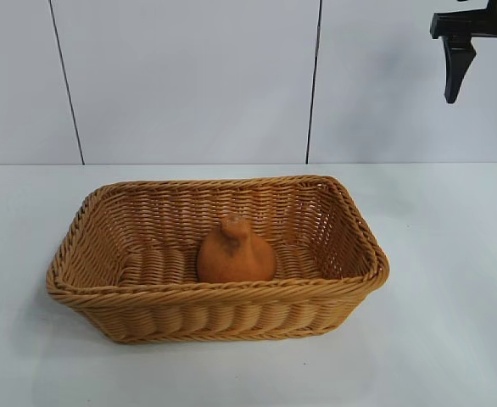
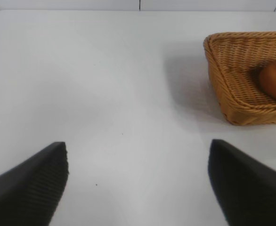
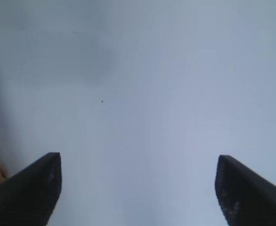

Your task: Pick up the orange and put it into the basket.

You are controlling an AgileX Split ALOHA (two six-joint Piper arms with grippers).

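black fingers of the right gripper point(image 3: 138, 188) stand wide apart and hold nothing, pointing down over bare white table point(image 3: 175, 94). well off to its side and lower sits the wicker basket point(image 1: 350, 212), the orange point(image 1: 236, 252) resting inside on its floor. the left gripper point(image 2: 138, 183), also spread wide and empty, hangs over the table beside the basket.

I find no readable text, label, brand, number or sign anywhere in my three camera views.

Matte black, ribbed wedge fingers point(image 2: 29, 183)
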